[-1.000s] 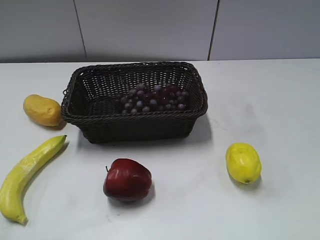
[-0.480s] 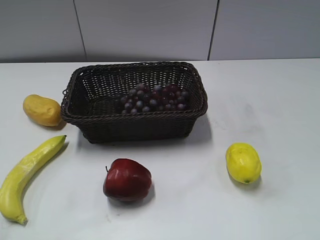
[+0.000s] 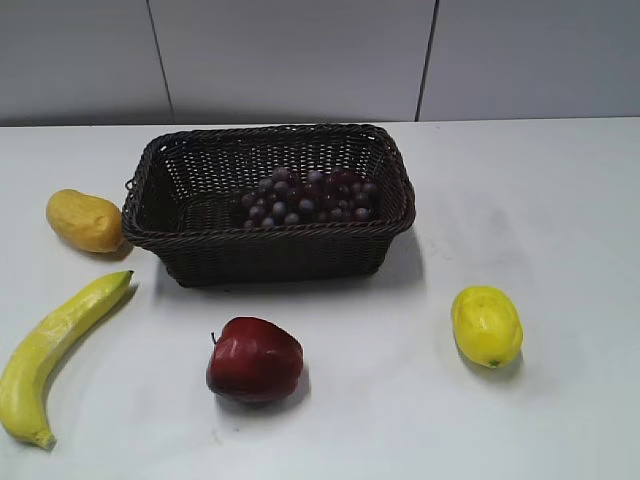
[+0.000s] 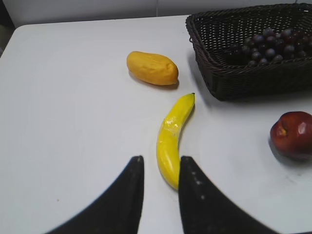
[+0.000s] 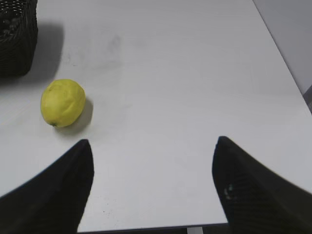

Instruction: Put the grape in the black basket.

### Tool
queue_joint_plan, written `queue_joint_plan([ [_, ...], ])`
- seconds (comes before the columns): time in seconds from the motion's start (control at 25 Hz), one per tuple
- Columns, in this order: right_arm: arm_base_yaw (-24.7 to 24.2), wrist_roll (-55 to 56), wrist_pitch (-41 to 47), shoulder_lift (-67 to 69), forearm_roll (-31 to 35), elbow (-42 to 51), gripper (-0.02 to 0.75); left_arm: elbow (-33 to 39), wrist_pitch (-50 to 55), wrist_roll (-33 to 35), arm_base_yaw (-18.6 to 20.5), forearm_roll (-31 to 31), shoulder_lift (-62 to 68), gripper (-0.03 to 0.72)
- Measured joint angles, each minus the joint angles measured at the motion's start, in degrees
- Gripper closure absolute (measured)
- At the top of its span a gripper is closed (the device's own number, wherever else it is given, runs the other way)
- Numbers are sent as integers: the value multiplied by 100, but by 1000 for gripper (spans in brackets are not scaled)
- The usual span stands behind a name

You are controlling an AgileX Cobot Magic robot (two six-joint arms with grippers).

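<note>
The grape (image 3: 310, 197), a dark red-purple bunch, lies inside the black basket (image 3: 270, 232) toward its right half. Both also show in the left wrist view, the grape (image 4: 273, 46) and the basket (image 4: 243, 83). A corner of the basket (image 5: 17, 44) shows at the top left of the right wrist view. My left gripper (image 4: 161, 163) hangs over the table near the banana's end, its jaws partly open and empty. My right gripper (image 5: 152, 146) is wide open and empty over bare table near the front right edge. Neither gripper shows in the exterior view.
A red apple (image 3: 254, 359) sits in front of the basket. A banana (image 3: 55, 350) lies at the front left and an orange-yellow fruit (image 3: 85, 220) is left of the basket. A lemon (image 3: 486, 325) lies at the right, left of my right gripper (image 5: 62, 103).
</note>
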Motion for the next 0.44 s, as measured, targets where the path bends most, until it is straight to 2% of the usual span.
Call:
queue_joint_plan([
  [0.44, 0, 0, -5, -19, 0, 0, 164, 0, 0, -2, 0, 0, 0, 461],
])
